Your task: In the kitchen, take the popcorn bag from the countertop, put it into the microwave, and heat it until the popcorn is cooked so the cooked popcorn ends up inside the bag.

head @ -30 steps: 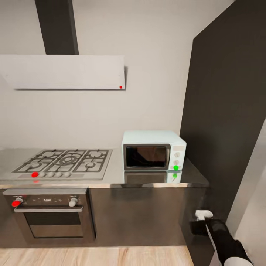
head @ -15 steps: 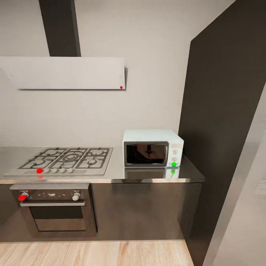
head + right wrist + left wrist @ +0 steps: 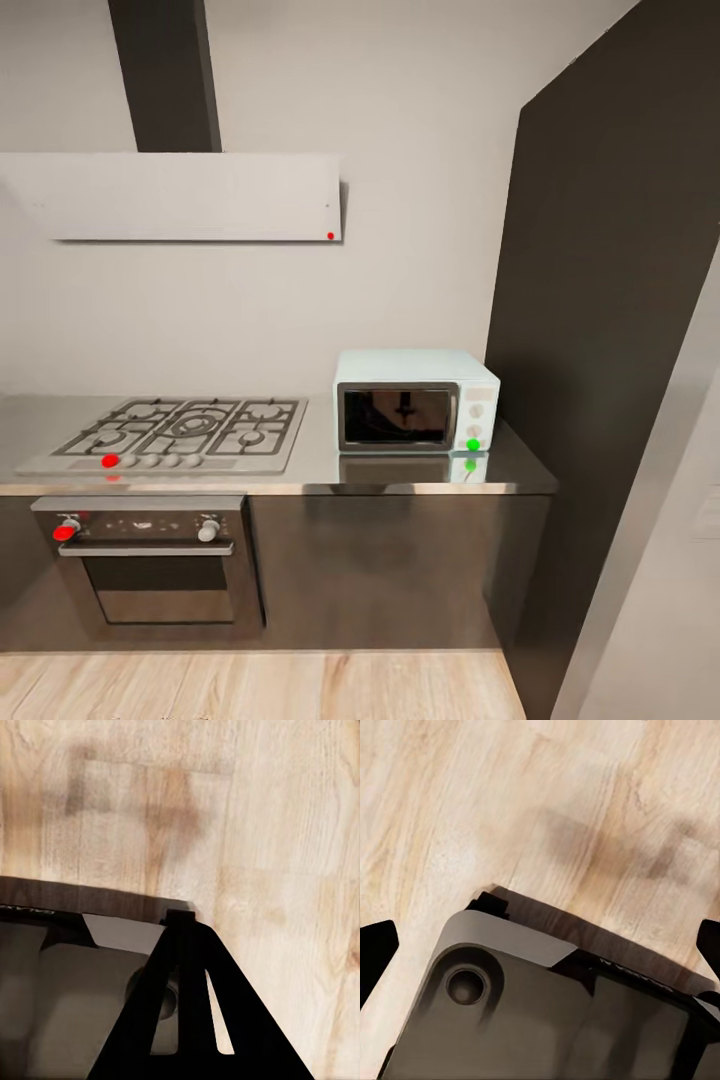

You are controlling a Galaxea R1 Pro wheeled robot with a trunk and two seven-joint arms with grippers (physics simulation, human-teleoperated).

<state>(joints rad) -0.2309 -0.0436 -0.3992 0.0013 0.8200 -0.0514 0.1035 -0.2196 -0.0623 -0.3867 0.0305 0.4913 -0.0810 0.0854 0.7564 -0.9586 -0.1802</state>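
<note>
The pale mint microwave [image 3: 415, 412] stands at the right end of the grey countertop [image 3: 318, 472], its dark glass door closed and a green dot lit on its side panel. The popcorn bag and the popcorn are out of view. In the left wrist view my left gripper [image 3: 540, 949] is open, its black fingertips [image 3: 375, 949] far apart at the picture's edges, hanging over my grey base [image 3: 547, 1020] and the wooden floor. In the right wrist view my right gripper [image 3: 184, 926] has its black fingers drawn together to a point, with nothing in them.
A gas hob [image 3: 180, 432] sits left of the microwave, with a black built-in oven [image 3: 150, 565] below and a white hood [image 3: 190, 195] above. A tall dark cabinet [image 3: 610, 300] bounds the counter's right end. A pale wall edge [image 3: 660, 580] stands at the near right. Wooden floor [image 3: 250, 685] lies before the cabinets.
The head view has shifted a little, so the kitchen sits slightly differently. My right arm, seen at the lower right one second ago, has left that view.
</note>
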